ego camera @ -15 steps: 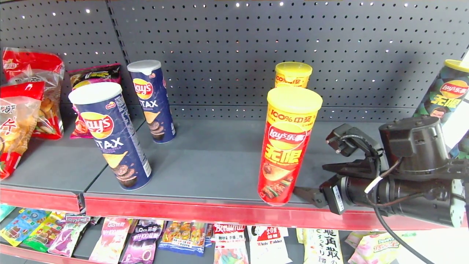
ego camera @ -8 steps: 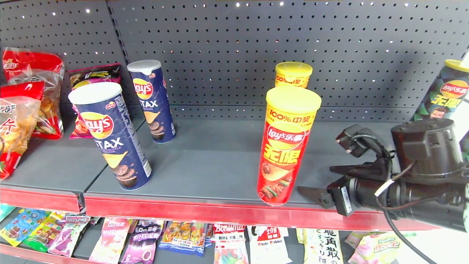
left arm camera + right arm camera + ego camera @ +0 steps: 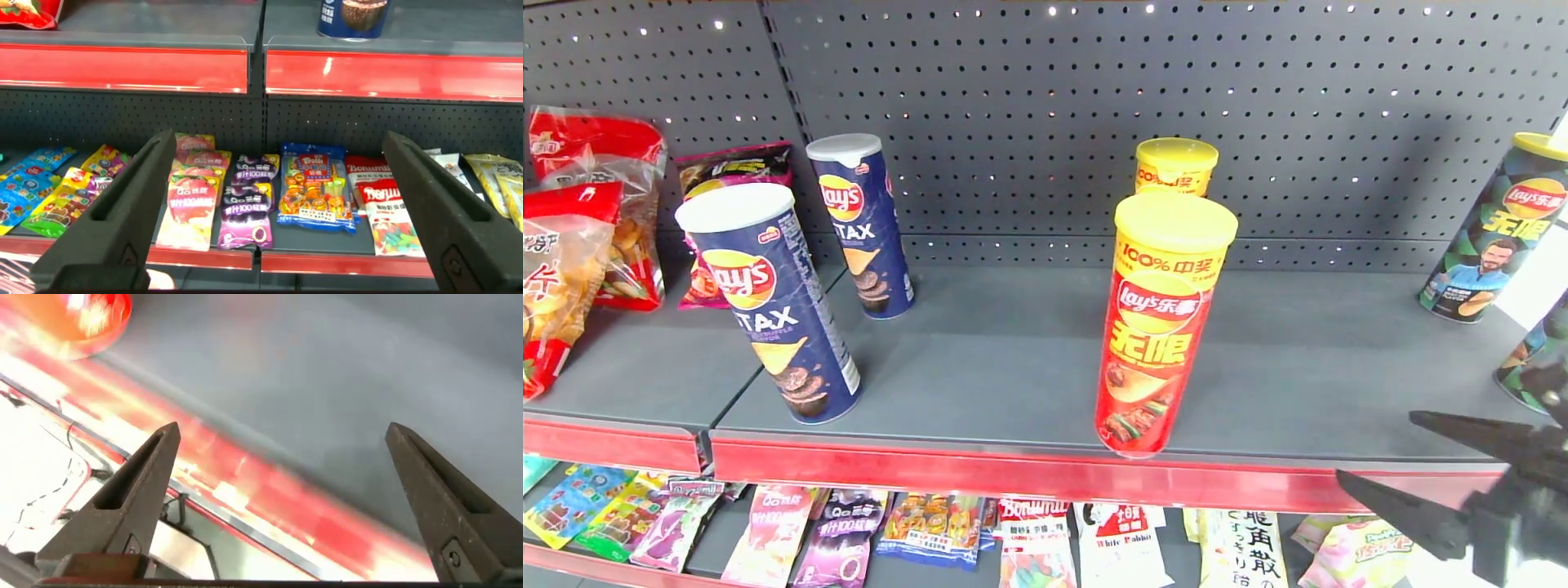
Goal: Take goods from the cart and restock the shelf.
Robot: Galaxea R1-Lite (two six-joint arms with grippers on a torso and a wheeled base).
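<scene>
We see the red can [image 3: 1161, 327] standing upright on the shelf [image 3: 1013, 359], at the front edge and a little right of the middle. It stands free. The right claw [image 3: 1376, 447] is at about 4 o'clock from this can, well apart from it, in front of the shelf's red front edge. Its two fingers are spread wide and it grasps no goods. The left claw [image 3: 279, 139] is also released and empty. It faces the lower shelf [image 3: 204, 260], where candy bags [image 3: 245, 204] lie in rows.

At 12 o'clock from the red can, near the pegboard [image 3: 1094, 82], a second red can [image 3: 1176, 166] stands. At 9 o'clock we find two blue cans [image 3: 768, 302], one at the front and one further back, both upright. Chip bags [image 3: 580, 220] lean at the far left. At 2 o'clock from the red can a green can [image 3: 1490, 237] stands upright, well apart from it.
</scene>
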